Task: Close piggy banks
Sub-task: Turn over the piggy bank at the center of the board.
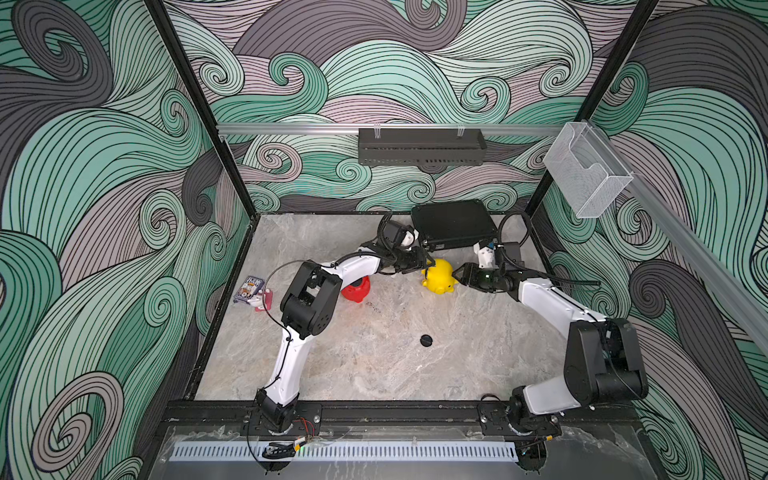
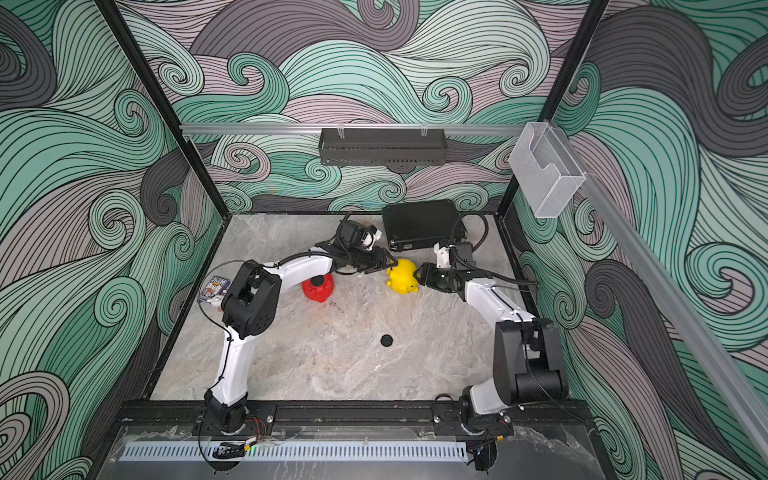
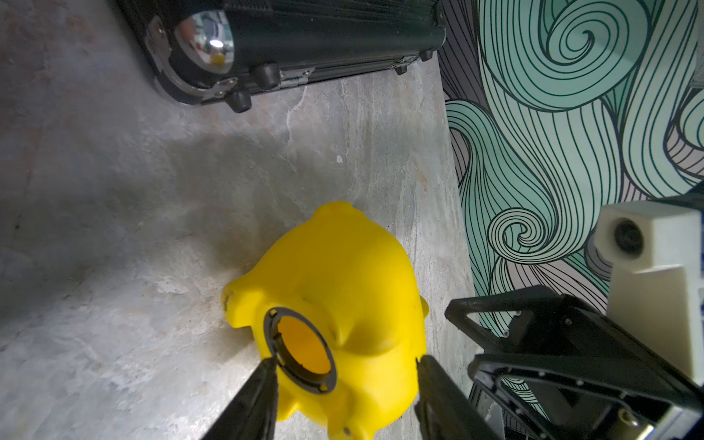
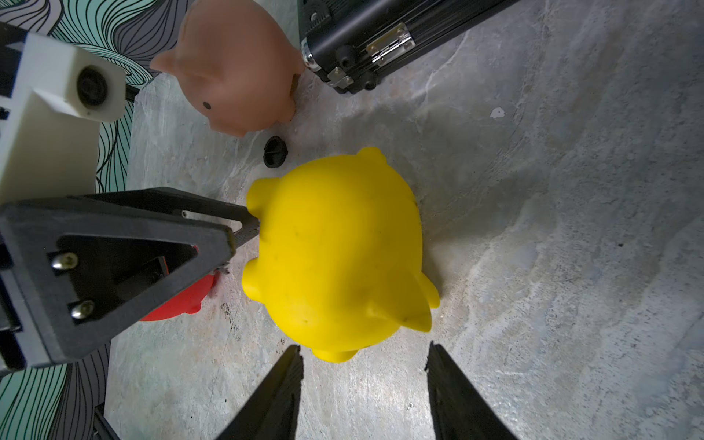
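Observation:
The yellow piggy bank [image 1: 439, 277] [image 2: 402, 276] lies on its side near the back of the table. Its belly hole [image 3: 301, 350] has a black ring and stands uncovered. My left gripper [image 3: 344, 362] [image 1: 424, 264] is part open at this pig's belly side, by the ring. Facing its back, my right gripper [image 4: 365, 347] [image 1: 457, 276] is open with nothing between its fingers. The red piggy bank [image 1: 356, 289] [image 2: 318, 286] sits partly under my left arm. The peach-pink piggy bank [image 4: 236, 68] stands beside the case; in both top views it is hidden.
A black rectangular case [image 1: 455, 224] [image 3: 304, 38] lies against the back wall, close behind the pigs. One black plug [image 1: 426, 340] [image 2: 386, 340] lies mid-table. Another plug [image 4: 275, 151] lies between the pink and yellow pigs. A card deck [image 1: 249, 289] rests at the left edge.

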Robot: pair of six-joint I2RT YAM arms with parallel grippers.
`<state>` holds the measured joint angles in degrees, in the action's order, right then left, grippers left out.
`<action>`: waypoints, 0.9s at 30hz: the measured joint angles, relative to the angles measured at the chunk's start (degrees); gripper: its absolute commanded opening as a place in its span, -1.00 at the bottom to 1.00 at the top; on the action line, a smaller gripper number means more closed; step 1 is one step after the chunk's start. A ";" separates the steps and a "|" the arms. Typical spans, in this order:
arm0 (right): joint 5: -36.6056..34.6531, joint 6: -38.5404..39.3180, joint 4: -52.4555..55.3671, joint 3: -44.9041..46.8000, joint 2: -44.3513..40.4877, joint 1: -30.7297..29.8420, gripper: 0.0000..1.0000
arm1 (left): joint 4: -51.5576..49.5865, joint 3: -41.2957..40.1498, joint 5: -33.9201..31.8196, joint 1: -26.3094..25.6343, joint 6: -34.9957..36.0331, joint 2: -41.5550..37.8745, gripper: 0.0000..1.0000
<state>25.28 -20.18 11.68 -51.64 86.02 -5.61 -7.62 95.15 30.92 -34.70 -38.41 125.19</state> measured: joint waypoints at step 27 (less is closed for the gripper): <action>-6.91 10.58 -7.48 0.94 -7.48 -8.35 0.87 | 2.12 -19.45 -4.79 0.22 0.42 -22.49 0.11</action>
<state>18.37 -9.61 4.21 -50.70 78.54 -13.96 -5.50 75.70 26.13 -34.48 -38.00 102.69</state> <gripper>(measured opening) 0.917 0.555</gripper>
